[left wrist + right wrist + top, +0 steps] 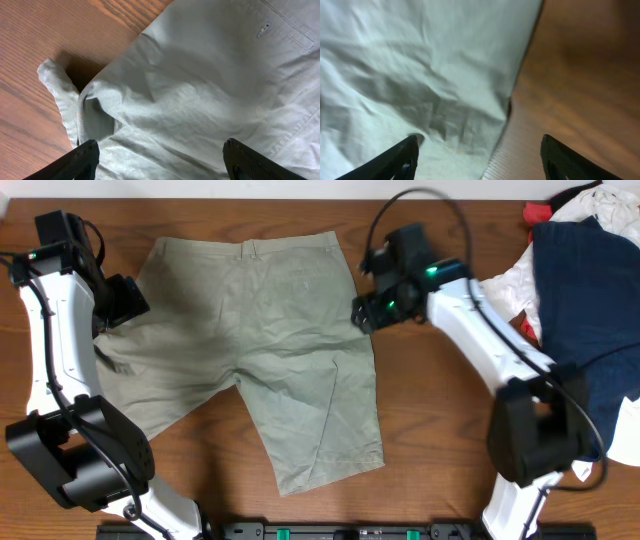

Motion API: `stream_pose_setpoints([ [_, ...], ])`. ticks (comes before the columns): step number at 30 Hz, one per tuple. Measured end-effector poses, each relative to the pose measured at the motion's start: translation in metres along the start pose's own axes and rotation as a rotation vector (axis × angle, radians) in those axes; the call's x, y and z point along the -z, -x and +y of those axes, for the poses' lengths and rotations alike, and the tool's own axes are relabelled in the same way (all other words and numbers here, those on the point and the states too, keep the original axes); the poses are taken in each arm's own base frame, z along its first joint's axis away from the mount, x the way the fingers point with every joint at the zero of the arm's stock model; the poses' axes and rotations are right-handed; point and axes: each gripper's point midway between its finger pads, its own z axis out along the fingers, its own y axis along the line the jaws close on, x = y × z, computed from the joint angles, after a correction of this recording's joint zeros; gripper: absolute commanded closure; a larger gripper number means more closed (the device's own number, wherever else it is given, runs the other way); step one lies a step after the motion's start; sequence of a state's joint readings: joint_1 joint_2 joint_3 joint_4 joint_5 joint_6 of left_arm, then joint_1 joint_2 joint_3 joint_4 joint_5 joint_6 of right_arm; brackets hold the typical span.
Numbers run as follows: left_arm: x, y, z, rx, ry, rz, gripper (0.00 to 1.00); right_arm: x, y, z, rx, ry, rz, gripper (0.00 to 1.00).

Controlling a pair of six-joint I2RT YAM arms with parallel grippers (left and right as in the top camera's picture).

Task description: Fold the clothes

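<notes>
**A:** Where are the khaki shorts?

**B:** Spread flat on the wooden counter between the two arms. The waistband is at the far side and both legs point back toward the arm bases. They're wrinkled, and the cloth is tucked over itself at the left edge.

**A:** And the left claw?

**B:** Its fingers stand wide apart over that tucked left edge, gripping nothing.

**A:** The right claw?

**B:** Also spread wide, astride the shorts' right side edge near the hip. One finger is over cloth, the other over bare wood. I can't tell if it touches the fabric.

**A:** Anything else nearby?

**B:** A dark navy garment lies at the counter's right end, over a white cloth. There's a red cloth at the far corner. All are apart from the shorts.
</notes>
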State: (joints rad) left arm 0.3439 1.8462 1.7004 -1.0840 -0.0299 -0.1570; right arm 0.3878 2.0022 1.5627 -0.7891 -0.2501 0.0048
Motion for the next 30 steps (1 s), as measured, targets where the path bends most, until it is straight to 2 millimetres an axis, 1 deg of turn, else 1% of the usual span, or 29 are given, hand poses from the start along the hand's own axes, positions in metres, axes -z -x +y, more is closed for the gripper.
stream_pose_setpoints([
  [3,0.0,0.0,0.0,0.0,0.0,0.0,0.19,-0.02,-0.015,0.003,0.002,0.003,0.06,0.27],
  [6,0.0,0.0,0.0,0.0,0.0,0.0,0.19,-0.03,-0.02,0.007,0.01,0.005,0.087,0.28],
  [9,0.0,0.0,0.0,0.0,0.0,0.0,0.19,-0.034,-0.024,0.011,0.018,0.008,0.1,0.34],
  [12,0.0,0.0,0.0,0.0,0.0,0.0,0.19,-0.037,-0.029,0.014,0.023,0.01,0.11,0.35],
  [14,0.0,0.0,0.0,0.0,0.0,0.001,0.19,-0.041,-0.036,0.015,0.024,0.011,0.127,0.36],
  [18,0.0,-0.002,0.0,-0.001,0.001,0.006,0.19,-0.049,-0.057,0.009,0.009,-0.009,0.178,0.37],
  [20,0.0,-0.002,0.0,-0.001,0.002,0.008,0.19,-0.054,-0.066,0.005,0.004,-0.023,0.193,0.39],
  [21,0.0,-0.002,0.0,-0.001,0.002,0.008,0.19,-0.056,-0.07,0.003,0.004,-0.028,0.197,0.41],
  [23,0.0,-0.002,0.0,-0.001,0.002,0.009,0.19,-0.057,-0.069,0.002,0.002,-0.034,0.187,0.45],
  [24,0.0,-0.002,0.0,-0.001,0.002,0.009,0.19,-0.057,-0.069,0.003,0.003,-0.033,0.186,0.49],
  [25,0.0,-0.002,0.0,-0.001,0.002,0.009,0.19,-0.057,-0.069,0.002,0.003,-0.035,0.186,0.56],
  [27,0.0,-0.002,0.0,-0.002,0.002,0.009,0.19,-0.058,-0.068,0.001,0.008,-0.039,0.182,0.99],
  [30,0.0,-0.003,-0.003,-0.029,-0.017,0.013,0.19,-0.06,-0.069,0.0,-0.002,-0.044,0.179,0.99],
])
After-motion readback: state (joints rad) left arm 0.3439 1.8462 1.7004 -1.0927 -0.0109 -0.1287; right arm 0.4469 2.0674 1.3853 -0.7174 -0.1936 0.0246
